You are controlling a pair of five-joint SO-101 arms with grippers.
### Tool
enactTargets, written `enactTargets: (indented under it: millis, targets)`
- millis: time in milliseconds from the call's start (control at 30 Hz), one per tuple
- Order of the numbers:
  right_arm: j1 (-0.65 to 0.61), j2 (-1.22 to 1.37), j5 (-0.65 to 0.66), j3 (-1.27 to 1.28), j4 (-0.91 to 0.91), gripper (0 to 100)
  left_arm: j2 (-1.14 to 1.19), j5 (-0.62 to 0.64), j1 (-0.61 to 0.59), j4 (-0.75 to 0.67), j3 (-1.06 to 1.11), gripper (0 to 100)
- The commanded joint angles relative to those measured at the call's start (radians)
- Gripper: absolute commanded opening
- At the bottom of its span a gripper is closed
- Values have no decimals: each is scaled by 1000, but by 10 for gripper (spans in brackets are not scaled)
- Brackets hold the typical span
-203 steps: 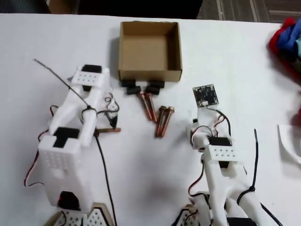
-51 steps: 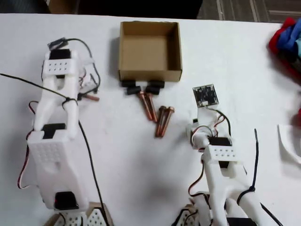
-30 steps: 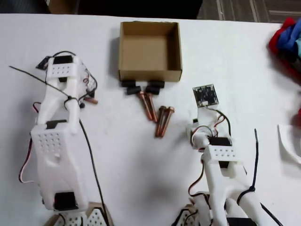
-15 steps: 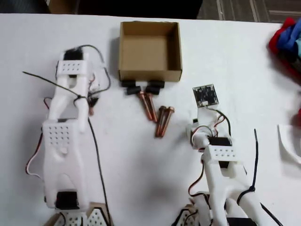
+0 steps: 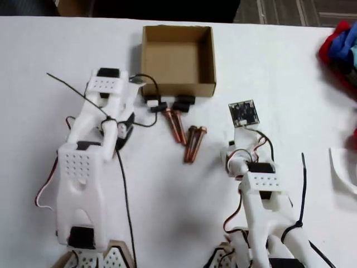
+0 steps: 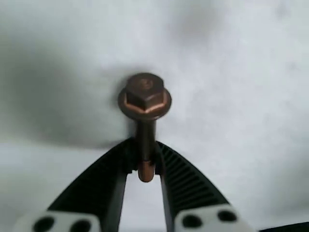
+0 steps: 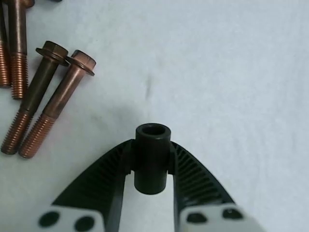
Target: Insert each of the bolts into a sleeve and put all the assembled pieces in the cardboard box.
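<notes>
Insertion is in hand: the left claw pinches a bolt by its shank, the right claw grips a sleeve over the counter, and next, I judge, the two must meet with axes aligned.

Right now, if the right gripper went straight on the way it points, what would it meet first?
Probably bare table: nothing lies ahead of the right gripper and its sleeve in the wrist view. The bolts sit off to one side. Depth is unclear.
</notes>
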Motion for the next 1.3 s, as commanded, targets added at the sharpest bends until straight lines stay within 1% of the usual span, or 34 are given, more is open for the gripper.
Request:
enactTargets:
  millis: [0,67,133,267,333,667,833,1167,1267]
  targets:
    - [-5,-41,2,-3,-19,20,-68,0,11,14,-33,111]
    - [-5,-39,2,-3,-19,20,-77,6,8,15,-39,160]
    - [-5,-38,2,-3,-19,20,-77,61,5,15,-45,191]
    - [-5,-36,2,-3,-19,20,-77,169,12,8,-48,199]
    - [-5,-36,2,-3,-19,20,-71,170,12,-11,-48,199]
    - [-5,-36,2,-3,-19,20,-68,172,8,-201,-47,199]
    - [-5,-36,2,-3,-19,20,-68,170,8,-229,-47,199]
    - [-5,-36,2,-3,-19,20,-68,176,6,-377,-45,199]
    - [-5,-36,2,-3,-19,20,-68,172,11,-382,-45,199]
